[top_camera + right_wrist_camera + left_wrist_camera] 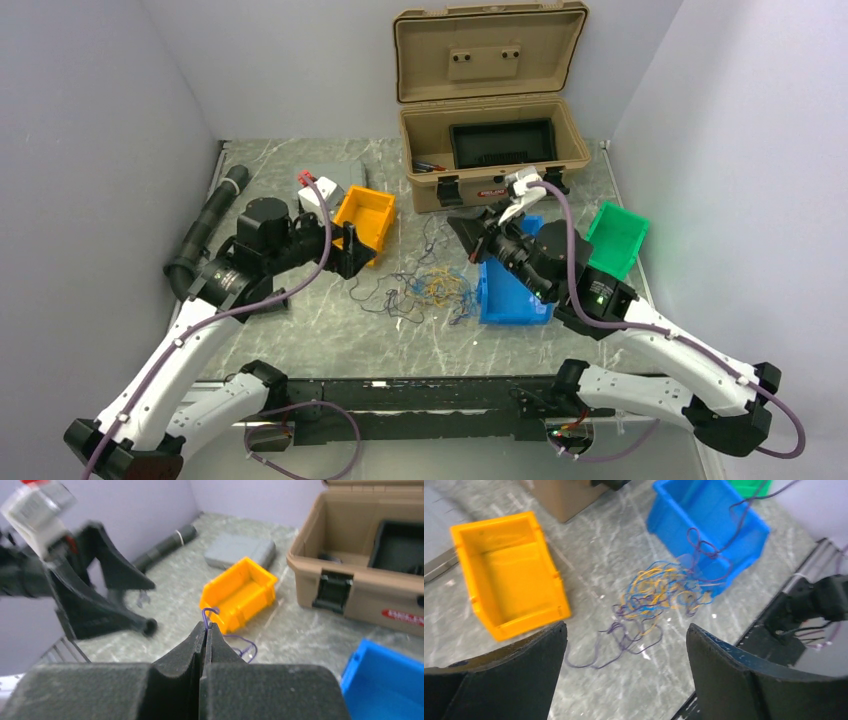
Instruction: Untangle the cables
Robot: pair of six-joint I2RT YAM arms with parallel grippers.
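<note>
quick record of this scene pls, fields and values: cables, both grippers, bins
cables: tangled yellow, blue and dark pile between orange bin and blue bin
left gripper: open, empty, facing the pile
right gripper: shut on one dark wire, raised off the surface
other: green bin far right; tan case open at the back

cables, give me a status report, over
Left tool open over the cables. Right tool shut on a purple strand. Bunch knotted, blue bin close beside it.

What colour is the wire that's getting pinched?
Purple. The right end effector pinches the wire; right wrist view shows it best.
</note>
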